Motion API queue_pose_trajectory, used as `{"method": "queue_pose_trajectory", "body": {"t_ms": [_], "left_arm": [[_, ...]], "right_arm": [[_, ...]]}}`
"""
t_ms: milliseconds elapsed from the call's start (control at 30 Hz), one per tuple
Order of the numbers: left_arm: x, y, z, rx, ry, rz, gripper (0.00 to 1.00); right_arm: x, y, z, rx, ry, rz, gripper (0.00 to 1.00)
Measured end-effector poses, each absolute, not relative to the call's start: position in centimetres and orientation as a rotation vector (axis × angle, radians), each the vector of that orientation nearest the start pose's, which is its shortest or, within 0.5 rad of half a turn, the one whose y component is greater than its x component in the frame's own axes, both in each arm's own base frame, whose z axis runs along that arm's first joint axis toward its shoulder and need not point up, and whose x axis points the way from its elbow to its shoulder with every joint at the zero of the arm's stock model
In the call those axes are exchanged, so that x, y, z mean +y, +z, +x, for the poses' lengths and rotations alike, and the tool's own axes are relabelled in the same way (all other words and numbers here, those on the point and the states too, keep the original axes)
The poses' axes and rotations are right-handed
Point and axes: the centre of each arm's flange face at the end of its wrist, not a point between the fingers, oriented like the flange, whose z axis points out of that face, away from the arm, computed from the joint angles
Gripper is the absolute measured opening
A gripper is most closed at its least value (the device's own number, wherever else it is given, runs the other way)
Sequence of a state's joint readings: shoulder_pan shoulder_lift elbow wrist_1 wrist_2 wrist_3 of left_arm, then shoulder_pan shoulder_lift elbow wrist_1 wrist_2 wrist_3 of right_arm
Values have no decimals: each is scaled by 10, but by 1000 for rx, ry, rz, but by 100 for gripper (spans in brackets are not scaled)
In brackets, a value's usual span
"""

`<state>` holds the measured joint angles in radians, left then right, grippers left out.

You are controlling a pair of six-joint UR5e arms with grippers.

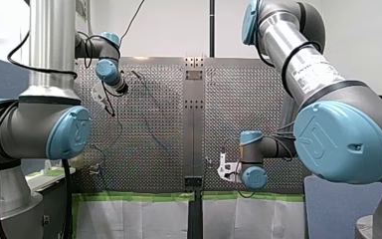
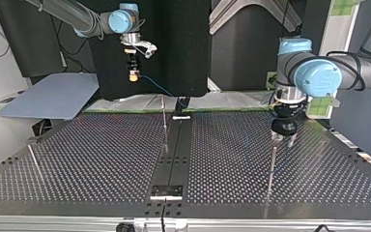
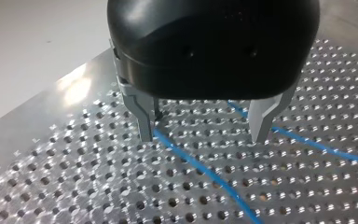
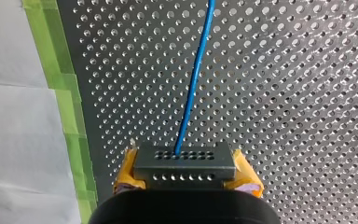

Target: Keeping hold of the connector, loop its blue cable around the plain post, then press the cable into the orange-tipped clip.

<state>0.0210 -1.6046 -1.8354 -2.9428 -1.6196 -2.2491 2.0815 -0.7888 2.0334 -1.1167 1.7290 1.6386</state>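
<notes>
The connector (image 4: pixel 184 159) is a dark grey block with two rows of small round holes on its face. The blue cable (image 4: pixel 193 79) leaves the upper row as a thin, smooth line. Our right gripper (image 4: pixel 186 173) pinches the block from both sides between its yellow pads (image 4: pixel 127 171). It holds the block in the air over the perforated table (image 4: pixel 284 93), near the edge lined with green tape (image 4: pixel 67 102) and white paper (image 4: pixel 14 116).

Only the right wrist view shows the holes and the grip. The top view shows instead how high the connector hangs, with the cable slanting down towards the far end of the table's middle strip (image 2: pixel 174 154). A thin metal post (image 2: pixel 164 123) stands beside that strip, and a second post (image 2: pixel 271 166) stands just below our left gripper (image 3: pixel 203 139). We cannot tell which of them is the plain one.

In the left wrist view the metal fingers (image 3: pixel 144 122) are spread wide with nothing between them, low over the plate. Two runs of cable cross beneath, one right at a fingertip.

The blue joint caps (image 1: pixel 74 132) carry an embossed logo. The dark lettering on our right arm's silver tube (image 1: pixel 303 59) is too small to read.
</notes>
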Motion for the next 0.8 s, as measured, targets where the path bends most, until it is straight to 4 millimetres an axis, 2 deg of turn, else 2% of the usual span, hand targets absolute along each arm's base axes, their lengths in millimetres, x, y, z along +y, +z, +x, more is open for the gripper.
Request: {"method": "queue_pose_trajectory", "body": {"t_ms": [200,500,800], "left_arm": [[-125,363,467,1594,-448,-589,100],[-125,383,449,1605,-389,-548,100],[-120,453,428,1524,-271,-513,100]], "right_arm": [[-388,-19,353,-1134,1428,1565,0],[-389,-20,353,-1135,1427,1574,0],[-389,-20,354,-1133,1430,1574,0]]}}
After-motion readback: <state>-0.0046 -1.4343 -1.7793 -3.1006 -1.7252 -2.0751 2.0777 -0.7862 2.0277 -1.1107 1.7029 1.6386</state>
